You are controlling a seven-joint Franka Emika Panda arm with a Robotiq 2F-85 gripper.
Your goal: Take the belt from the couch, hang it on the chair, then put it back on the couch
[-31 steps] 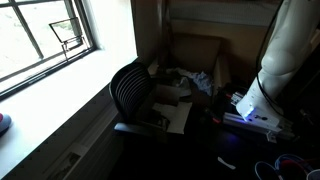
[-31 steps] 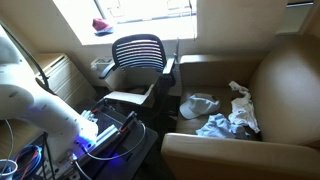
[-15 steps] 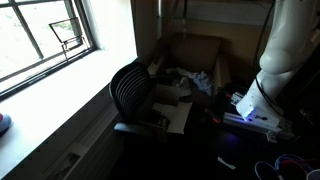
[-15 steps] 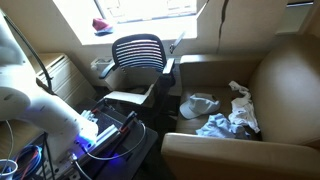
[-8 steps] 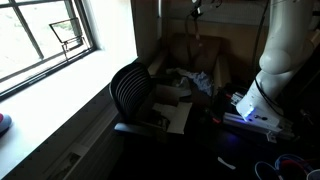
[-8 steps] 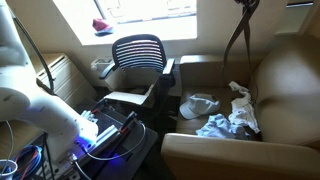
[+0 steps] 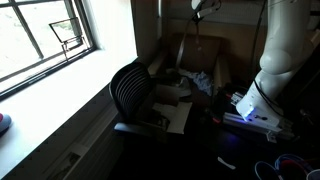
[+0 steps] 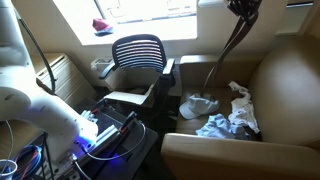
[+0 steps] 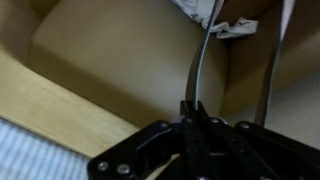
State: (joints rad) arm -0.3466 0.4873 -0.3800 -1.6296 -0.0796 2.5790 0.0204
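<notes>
The gripper (image 9: 193, 112) is nearest in the wrist view. It is closed tight on the belt (image 9: 203, 60), which runs away from it as a thin dark strap, and a second strand shows at the side. In an exterior view the belt (image 8: 222, 55) hangs from the gripper (image 8: 243, 8) high above the couch (image 8: 285, 95). Its lower end is near the crumpled clothes (image 8: 228, 120) on the seat. The chair (image 8: 138, 50) stands farther off, beside the couch and under the window (image 8: 130, 10). I judge the hold to be narrow. On the way down to the couch the long free end can swing, catch on the couch or the clothes, and pull the strap out.
</notes>
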